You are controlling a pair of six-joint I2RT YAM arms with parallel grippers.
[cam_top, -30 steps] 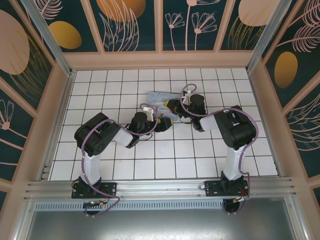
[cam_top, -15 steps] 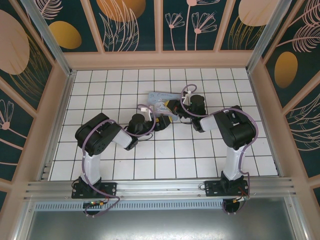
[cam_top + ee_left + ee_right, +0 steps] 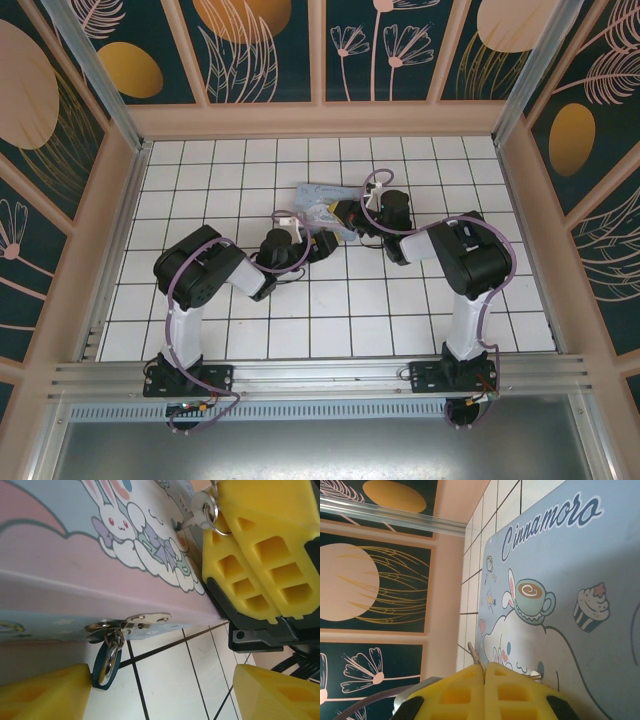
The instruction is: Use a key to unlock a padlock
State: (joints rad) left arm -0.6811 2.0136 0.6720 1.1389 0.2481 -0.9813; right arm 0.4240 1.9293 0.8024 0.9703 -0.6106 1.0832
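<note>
- Left gripper (image 3: 160, 687) is wide open and holds nothing. One yellow finger (image 3: 45, 695) sits just beside the padlock (image 3: 107, 661), the other is well apart across the tile.
- Padlock hangs by its shackle from the hasp (image 3: 131, 622) on the front edge of the box (image 3: 60, 555), body down near the table (image 3: 165, 670). Keyhole can't be seen from here.
- Right gripper (image 3: 225, 515) is pressed tight on the key (image 3: 196, 516), w/ the ring (image 3: 216, 517) at its fingertips. Blade tip points at the box lid (contact unclear), well apart from the padlock.
- Step in hand, my read: steady the lock w/ the left, then bring the key over. Task looks early, key not in the lock yet.
- To do it well: close the left fingers on the lock body, not the shackle or hasp, and tilt it so the keyhole faces the right arm. It dangles, so it prob swings if nudged.
- Line the blade up w/ the keyhole axis before pushing. Grip on the key head looks short and may slip when turning, so go slow.
</note>
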